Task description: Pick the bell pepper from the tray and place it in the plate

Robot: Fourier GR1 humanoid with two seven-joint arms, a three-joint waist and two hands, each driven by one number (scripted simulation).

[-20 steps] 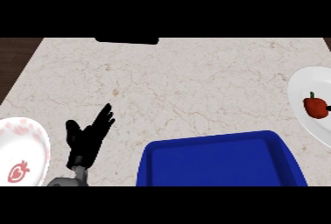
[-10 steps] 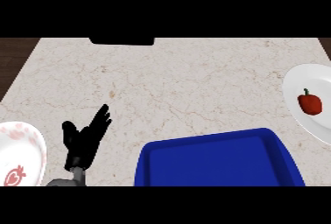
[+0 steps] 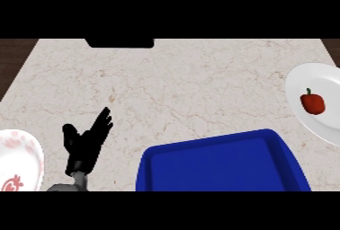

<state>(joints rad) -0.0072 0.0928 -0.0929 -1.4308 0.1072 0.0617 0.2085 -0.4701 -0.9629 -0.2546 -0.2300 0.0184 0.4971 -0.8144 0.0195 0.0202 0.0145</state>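
Observation:
A red bell pepper (image 3: pixel 313 102) with a green stem lies on the white plate (image 3: pixel 312 130) at the right edge of the head view. The blue tray (image 3: pixel 222 164) sits at the lower middle with nothing in it. My left hand (image 3: pixel 85 139) rests open at the lower left, fingers straight and pointing up, left of the tray and far from the pepper. My right hand does not show.
A second white plate (image 3: pixel 23 150) with red markings lies at the lower left edge, beside my left hand. A dark object (image 3: pixel 119 43) sits at the counter's far edge. Dark floor shows past the counter's left side.
The whole view has shifted: pepper, plate and tray have drifted left and slightly up in the picture. My left hand keeps its open pose.

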